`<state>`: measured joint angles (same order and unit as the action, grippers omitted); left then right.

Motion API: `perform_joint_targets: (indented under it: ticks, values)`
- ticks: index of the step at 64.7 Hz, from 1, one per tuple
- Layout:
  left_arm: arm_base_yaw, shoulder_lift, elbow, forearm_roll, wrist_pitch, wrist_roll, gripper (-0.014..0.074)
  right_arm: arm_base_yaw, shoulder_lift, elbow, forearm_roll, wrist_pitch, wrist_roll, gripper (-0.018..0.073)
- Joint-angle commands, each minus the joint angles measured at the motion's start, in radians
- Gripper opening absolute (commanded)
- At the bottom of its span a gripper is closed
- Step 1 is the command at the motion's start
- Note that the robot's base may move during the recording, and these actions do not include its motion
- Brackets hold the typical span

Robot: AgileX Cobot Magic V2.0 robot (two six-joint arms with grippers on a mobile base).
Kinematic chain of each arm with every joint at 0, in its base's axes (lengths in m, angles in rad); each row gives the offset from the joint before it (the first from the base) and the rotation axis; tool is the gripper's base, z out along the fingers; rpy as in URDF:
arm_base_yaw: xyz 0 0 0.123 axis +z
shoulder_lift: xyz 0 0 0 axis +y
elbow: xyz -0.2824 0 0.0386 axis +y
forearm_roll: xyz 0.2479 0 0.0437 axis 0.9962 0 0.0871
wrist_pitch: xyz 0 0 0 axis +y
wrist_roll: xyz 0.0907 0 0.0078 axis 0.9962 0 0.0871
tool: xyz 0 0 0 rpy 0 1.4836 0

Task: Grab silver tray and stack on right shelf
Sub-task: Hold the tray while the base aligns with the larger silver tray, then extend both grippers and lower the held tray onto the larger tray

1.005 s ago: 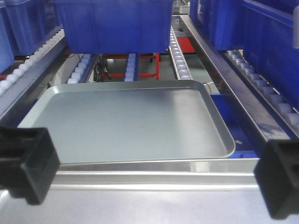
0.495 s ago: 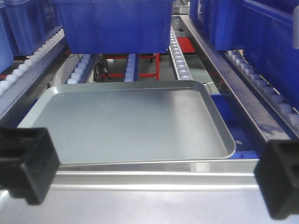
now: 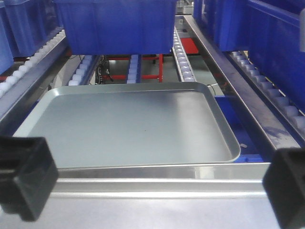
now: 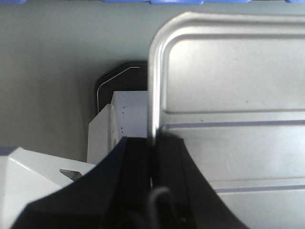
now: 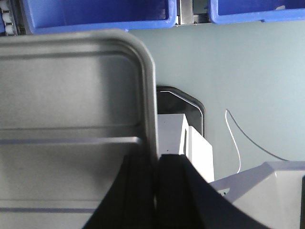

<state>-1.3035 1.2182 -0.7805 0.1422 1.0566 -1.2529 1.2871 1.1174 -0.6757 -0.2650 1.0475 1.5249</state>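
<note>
- The right shelf [image 3: 248, 107] is a steel flow rack with hard metal rails sloping toward the camera. The lane is narrow, so a tray entering skewed would probably jam a corner against a rail.
- Blue bins [image 3: 119, 24] of matte moulded plastic hang over the back of the lane. If the load is pushed too far in, it may hit the middle bin's front wall.
- The larger grey tray [image 3: 133, 124] lies flat in the lane. It is dull and smooth-floored, with a low rolled rim and rounded corners. I judge metal sliding on metal to be the main hazard, since a push could send it along the lane.
- The silver tray [image 4: 228, 95] is carried at the shelf's front, held by its two opposite side rims. It is shiny aluminium with rounded corners, a thin raised rim and long ridges across its floor. The bright band low in the front view is probably its far edge, so I cannot tell its height above the grey tray. If too low, its rim would catch the grey one.
- The left gripper [image 4: 153, 143] has black jaws clamped on the tray's left rim. The pinch is narrow and the metal slick, so the tray could slip or pivot.
- The right gripper [image 5: 157, 160] is likewise clamped on the right rim. Uneven release would likely drop one side first.
- The small white rollers [image 3: 180, 52] are round plastic and would let a loose tray coast.
</note>
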Motion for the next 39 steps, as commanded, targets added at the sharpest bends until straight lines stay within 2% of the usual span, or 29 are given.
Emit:
perform_joint_targets:
  ticks: [1,7,13,20,28,39]
  values:
    - [0.029,-0.023,-0.014,0.042,0.189,0.047,-0.0099,-0.009,-0.015,-0.025,-0.09,0.085,-0.07,0.0057]
    - [0.088,-0.024,-0.021,0.038,0.118,0.124,-0.0099,-0.038,-0.015,-0.048,-0.117,0.018,-0.098,0.0057]
    - [0.171,-0.024,-0.034,0.04,0.037,0.239,-0.0099,-0.103,-0.01,-0.069,-0.134,-0.02,-0.127,0.0057]
    - [0.282,-0.024,-0.036,0.033,-0.094,0.357,-0.0099,-0.216,0.007,-0.096,-0.137,-0.113,-0.221,0.0057]
    - [0.392,-0.014,-0.05,0.014,-0.188,0.483,-0.0099,-0.326,0.047,-0.134,-0.137,-0.242,-0.31,0.0057]
    - [0.557,0.02,-0.08,-0.015,-0.302,0.594,-0.0099,-0.475,0.152,-0.201,-0.137,-0.394,-0.397,0.0057]
